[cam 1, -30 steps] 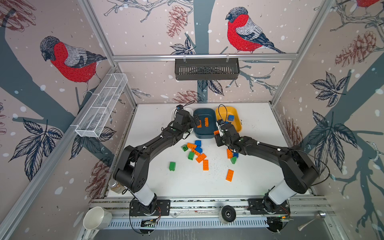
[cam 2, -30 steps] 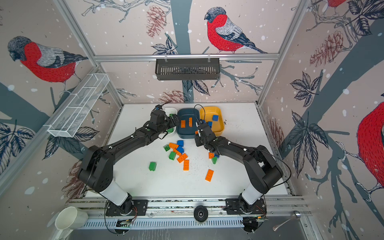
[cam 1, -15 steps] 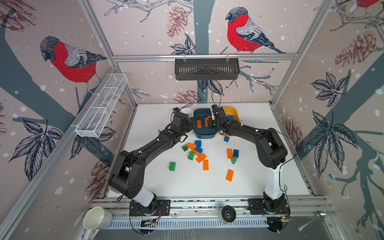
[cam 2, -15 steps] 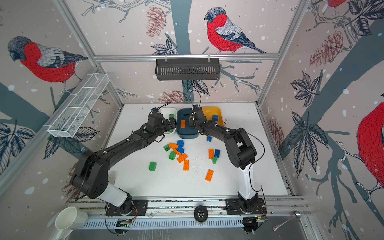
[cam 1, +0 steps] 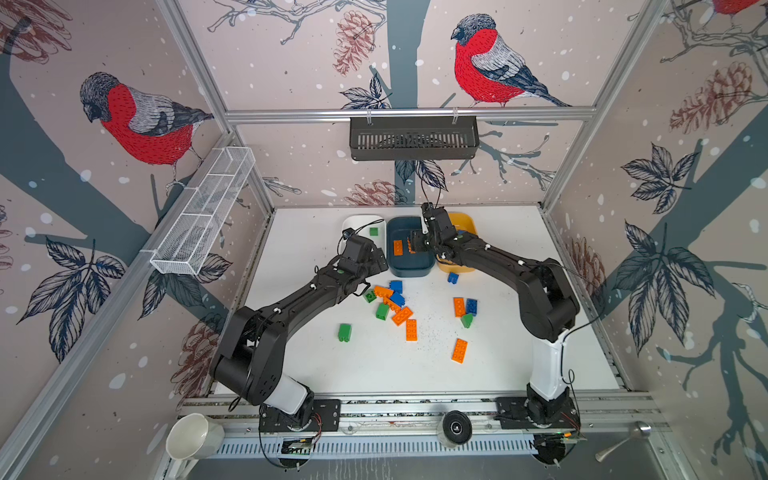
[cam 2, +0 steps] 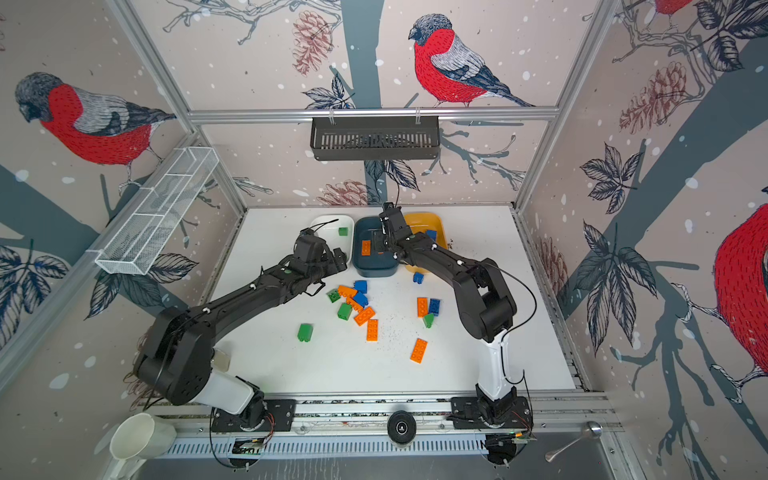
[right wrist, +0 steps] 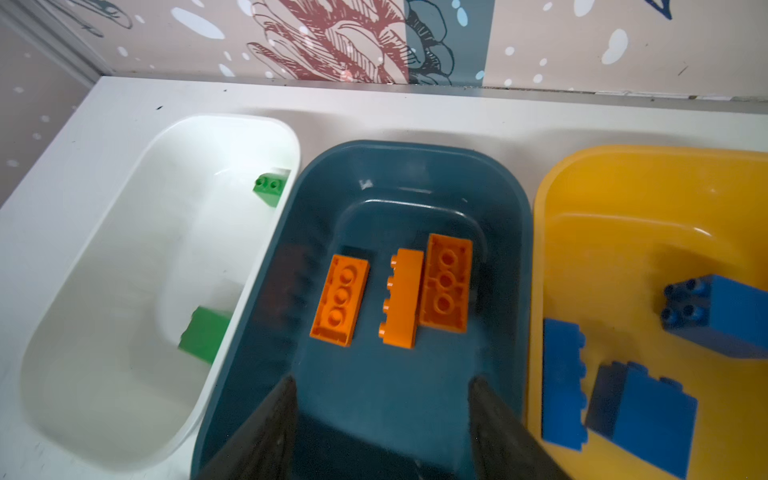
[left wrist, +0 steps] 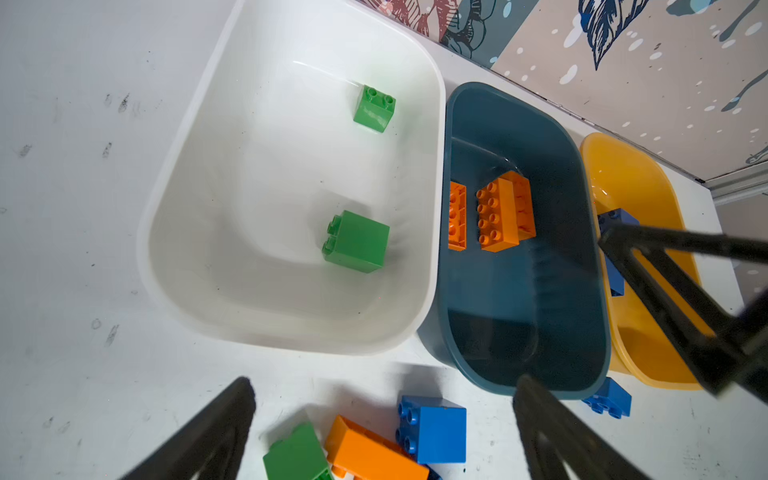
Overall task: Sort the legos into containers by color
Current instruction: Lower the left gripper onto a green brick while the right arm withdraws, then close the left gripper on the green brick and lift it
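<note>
Left gripper point(left wrist: 384, 382) is hanging wide open, empty, by the white tub point(left wrist: 187, 187) holding two green bricks point(left wrist: 359, 241). Right gripper point(right wrist: 382, 380) is hovering parted and empty over the teal tub point(right wrist: 415, 174) with three orange bricks point(right wrist: 401, 297); blue bricks point(right wrist: 648, 415) are sitting in the yellow tub point(right wrist: 623, 187).

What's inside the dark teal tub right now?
Three orange bricks lie in the dark teal tub, with no other color showing. The right claw hangs open over its near end; the floor under its fingers is hidden.
</note>
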